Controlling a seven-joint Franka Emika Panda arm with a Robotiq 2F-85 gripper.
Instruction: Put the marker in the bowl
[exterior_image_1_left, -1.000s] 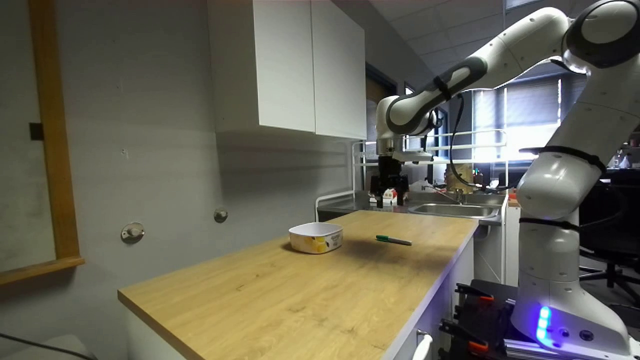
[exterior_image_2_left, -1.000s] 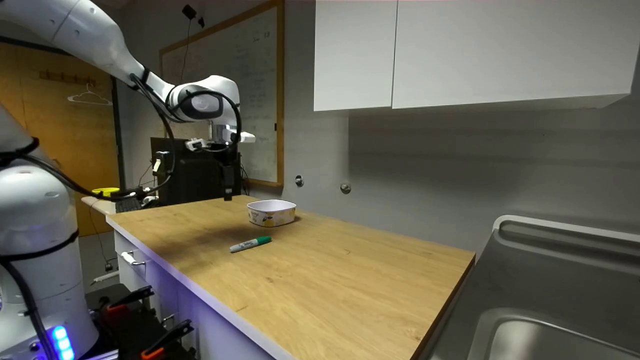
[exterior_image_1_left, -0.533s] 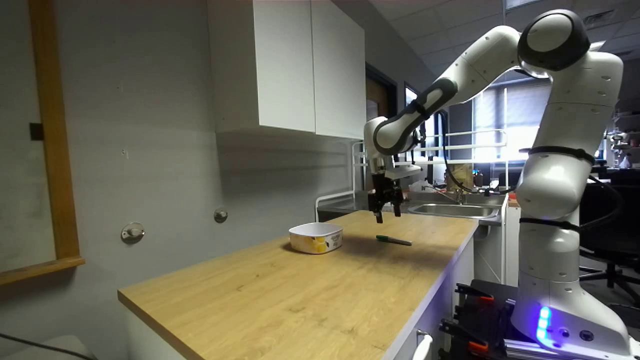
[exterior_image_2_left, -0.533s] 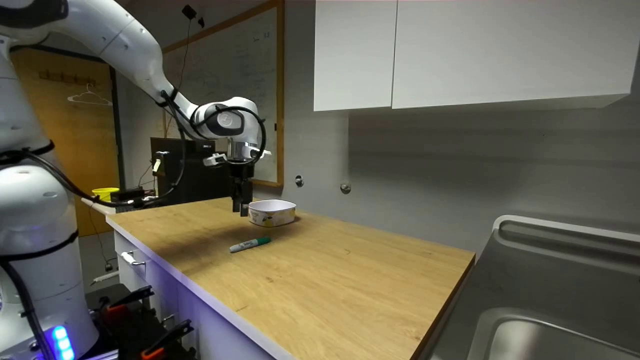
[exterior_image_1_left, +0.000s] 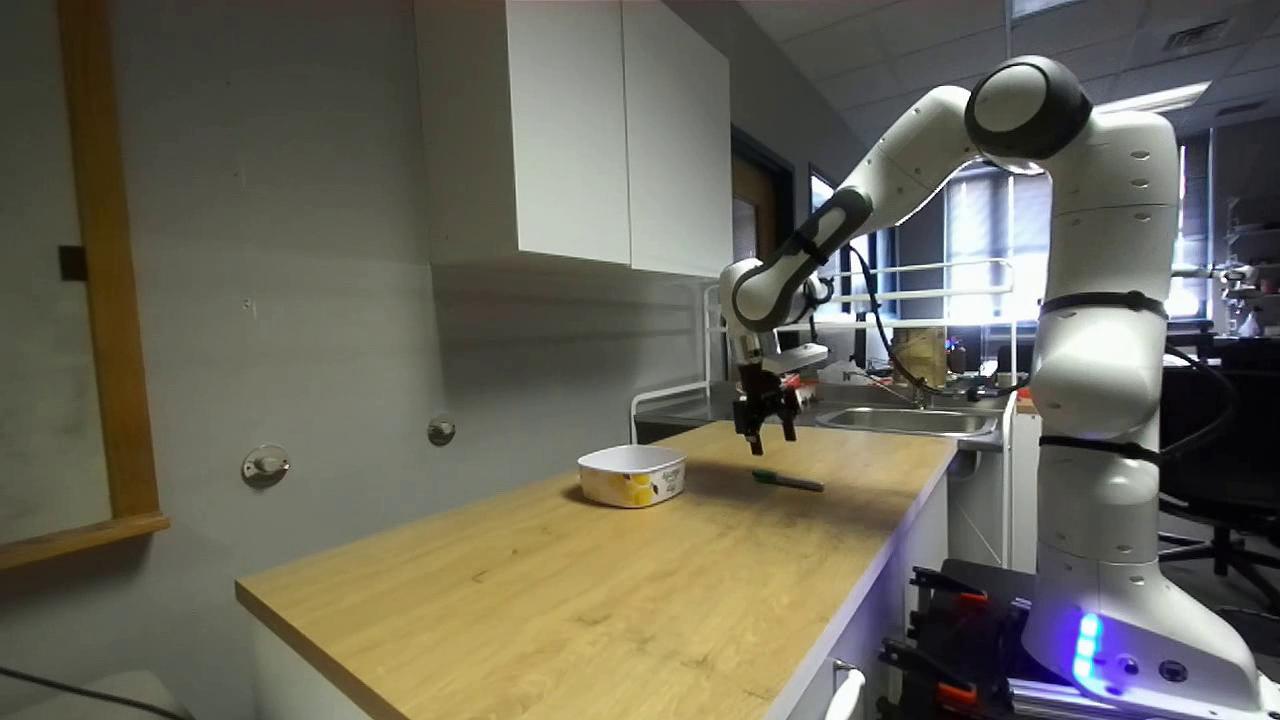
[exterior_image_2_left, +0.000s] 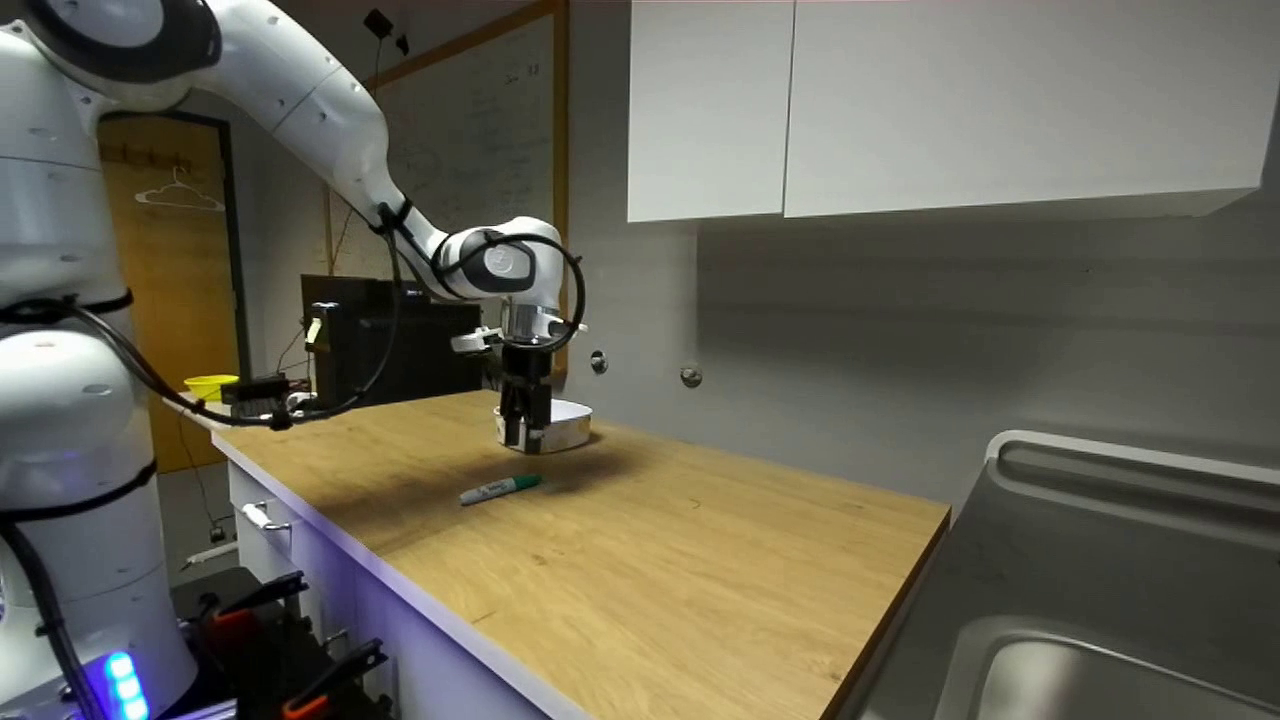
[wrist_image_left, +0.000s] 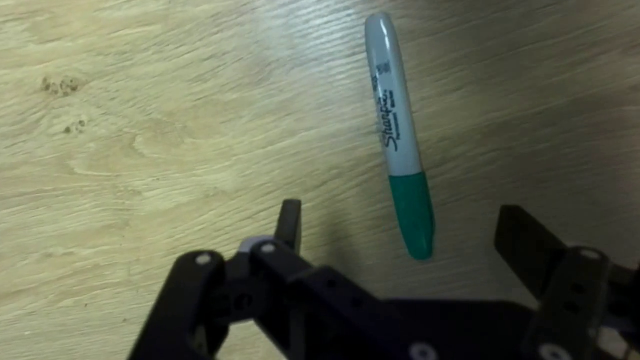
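The marker (exterior_image_1_left: 790, 481) is a grey Sharpie with a green cap, lying on the wooden counter; it also shows in an exterior view (exterior_image_2_left: 498, 489) and in the wrist view (wrist_image_left: 397, 130). The bowl (exterior_image_1_left: 632, 488) is white with yellow lemon patterns on its side. It stands near the wall and is partly hidden behind the gripper in an exterior view (exterior_image_2_left: 570, 428); the wrist view does not show it. My gripper (exterior_image_1_left: 773, 441) is open and empty, above the counter near the marker's cap end. In the wrist view the green cap lies between the spread fingers (wrist_image_left: 400, 220).
The wooden counter (exterior_image_1_left: 560, 600) runs along the wall, with a white wall cabinet (exterior_image_1_left: 620, 140) above it. A metal sink (exterior_image_1_left: 905, 420) adjoins one end. A dark monitor-like object (exterior_image_2_left: 390, 340) stands beyond the other end.
My gripper has moved down and across toward the marker and bowl, now in front of the bowl in an exterior view. It stays open. The marker and bowl have not moved.
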